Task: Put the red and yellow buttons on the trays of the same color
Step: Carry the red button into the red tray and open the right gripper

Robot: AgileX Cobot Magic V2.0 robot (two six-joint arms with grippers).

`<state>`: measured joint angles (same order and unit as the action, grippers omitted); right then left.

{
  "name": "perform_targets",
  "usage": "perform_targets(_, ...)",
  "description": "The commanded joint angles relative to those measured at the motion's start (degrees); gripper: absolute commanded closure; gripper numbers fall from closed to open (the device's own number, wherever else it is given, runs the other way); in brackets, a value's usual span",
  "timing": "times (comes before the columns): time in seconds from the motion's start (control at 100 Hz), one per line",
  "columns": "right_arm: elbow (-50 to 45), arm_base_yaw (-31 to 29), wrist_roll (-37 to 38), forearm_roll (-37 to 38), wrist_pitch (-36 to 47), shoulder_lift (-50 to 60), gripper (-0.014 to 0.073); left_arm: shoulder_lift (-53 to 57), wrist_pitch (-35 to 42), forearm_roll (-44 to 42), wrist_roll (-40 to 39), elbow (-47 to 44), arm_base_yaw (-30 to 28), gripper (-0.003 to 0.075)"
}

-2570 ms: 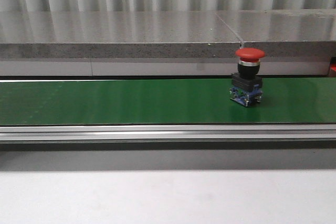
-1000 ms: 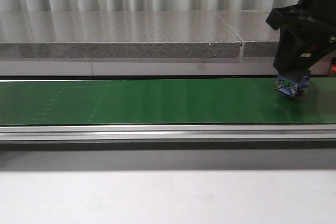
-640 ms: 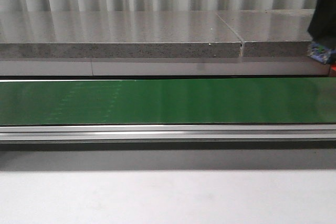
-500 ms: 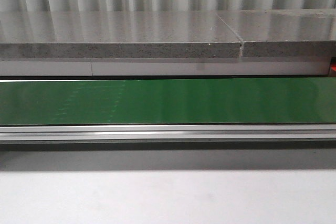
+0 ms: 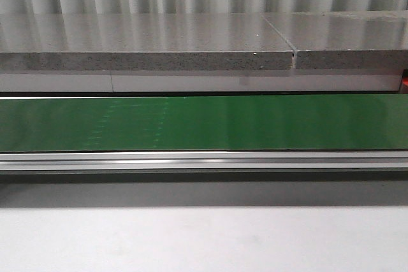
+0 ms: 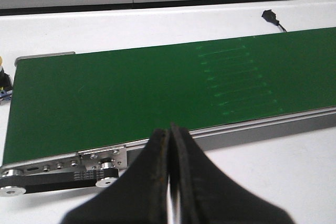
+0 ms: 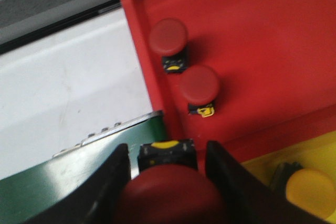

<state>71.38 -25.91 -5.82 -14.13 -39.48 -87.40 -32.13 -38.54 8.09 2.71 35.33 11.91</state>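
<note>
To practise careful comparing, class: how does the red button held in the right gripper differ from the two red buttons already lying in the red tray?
The held red button sits clamped between the right gripper fingers, above the end of the green belt; the two tray buttons rest free inside the red tray. The held one looks larger, being nearer the camera. All share a red mushroom cap and a dark base with a yellow mark.

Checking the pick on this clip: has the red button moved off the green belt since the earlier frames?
Yes. It is gone from the conveyor belt in the front view; the right gripper now holds the red button beside the red tray.
</note>
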Motion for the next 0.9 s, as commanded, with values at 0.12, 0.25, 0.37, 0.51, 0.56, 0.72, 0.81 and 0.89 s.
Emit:
perform_targets(0.12, 6.8, -4.5, 2.3, -0.7, 4.0, -3.1, 0.0449, 0.0, 3.6, 0.9, -0.1, 1.4, 0.5, 0.0741)
perform_targets(0.25, 8.7, -5.4, 2.4, -0.7, 5.9, -6.8, 0.0449, 0.0, 3.6, 0.9, -0.1, 1.4, 0.5, 0.0741)
perform_targets(0.37, 10.7, -6.1, 3.9, -0.7, 7.3, -10.4, 0.0449, 0.0, 3.6, 0.9, -0.1, 1.4, 0.5, 0.0741)
perform_targets(0.51, 13.1, -6.2, 4.5, -0.7, 9.3, -14.3, 0.0449, 0.0, 3.6, 0.9, -0.1, 1.4, 0.5, 0.0741)
perform_targets(0.56, 13.9, -6.2, 4.5, -0.7, 10.1, -15.6, 0.0449, 0.0, 3.6, 0.9, -0.1, 1.4, 0.5, 0.0741)
perform_targets(0.72, 16.3, -6.2, 4.5, -2.0, 12.2, -19.8, 0.0449, 0.0, 3.6, 0.9, -0.1, 1.4, 0.5, 0.0741)
perform_targets(0.81, 16.9, -6.2, 4.5, -2.8, 13.7, -21.7, 0.0449, 0.0, 3.6, 0.9, -0.1, 1.4, 0.5, 0.0741)
perform_targets(0.89, 16.9, -6.2, 4.5, -3.2, 15.1, -23.3, 0.0449, 0.0, 3.6, 0.9, -0.1, 1.4, 0.5, 0.0741)
